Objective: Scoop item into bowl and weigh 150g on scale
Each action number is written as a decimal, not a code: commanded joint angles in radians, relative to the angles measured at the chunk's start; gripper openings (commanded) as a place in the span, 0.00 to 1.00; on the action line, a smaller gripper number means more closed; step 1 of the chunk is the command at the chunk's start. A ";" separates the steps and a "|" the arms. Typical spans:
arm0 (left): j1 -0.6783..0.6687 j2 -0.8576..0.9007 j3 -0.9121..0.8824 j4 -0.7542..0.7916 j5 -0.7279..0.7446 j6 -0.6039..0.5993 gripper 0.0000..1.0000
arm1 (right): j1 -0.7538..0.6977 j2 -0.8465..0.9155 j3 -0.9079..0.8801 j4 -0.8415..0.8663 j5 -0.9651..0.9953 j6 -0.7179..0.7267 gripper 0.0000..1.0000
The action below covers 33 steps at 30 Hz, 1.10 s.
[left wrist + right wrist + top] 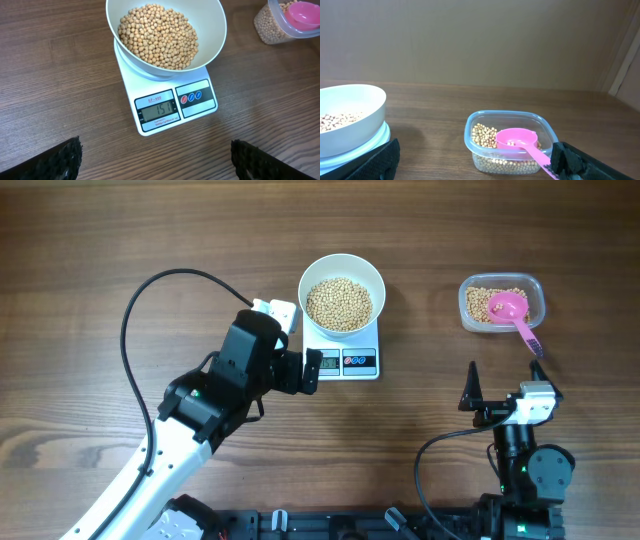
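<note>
Wood-grain tabletop, brown, with a plain beige wall behind it in the right wrist view. Left gripper (156, 155): jaws spread wide and holding nothing, its dark ribbed fingertips at the two lower corners of its wrist view, hovering just short of the scale. Right gripper (475, 162): likewise wide open and empty, parked low in the overhead frame, well apart from the tub. Scale (150, 85): white, square, upper centre of the overhead frame; its display (159, 108) appears to read 151, with three round buttons (190, 97) beside it. Bowl (212, 45): white, smooth, seated on the scale platform, upper middle of the left wrist view. Soybeans (160, 35): a heaped mass in the bowl, the remainder in a clear plastic tub (507, 114) at upper right of the overhead frame. Pink scoop (517, 139): lying in the tub, handle projecting over the rim toward the lower right. Handling, as judged: beans are hard, loose and prone to roll, so not suited to pinching; move them only by the scoop, taken along its thin handle. Scoop looks light and stiff. Bowl looks rigid and slick; grip across the rim if at all. Scale looks light and likely to slide under a nudge.
</note>
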 commanded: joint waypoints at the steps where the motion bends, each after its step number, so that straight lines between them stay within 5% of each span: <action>1: -0.005 0.006 0.015 0.003 0.009 0.001 1.00 | 0.004 -0.013 -0.003 0.002 -0.012 -0.014 1.00; 19: -0.005 -0.018 -0.003 0.066 -0.067 -0.002 1.00 | 0.004 -0.013 -0.003 0.002 -0.012 -0.014 1.00; 33: 0.016 -0.502 -0.500 0.448 -0.145 0.055 1.00 | 0.004 -0.013 -0.003 0.002 -0.012 -0.014 1.00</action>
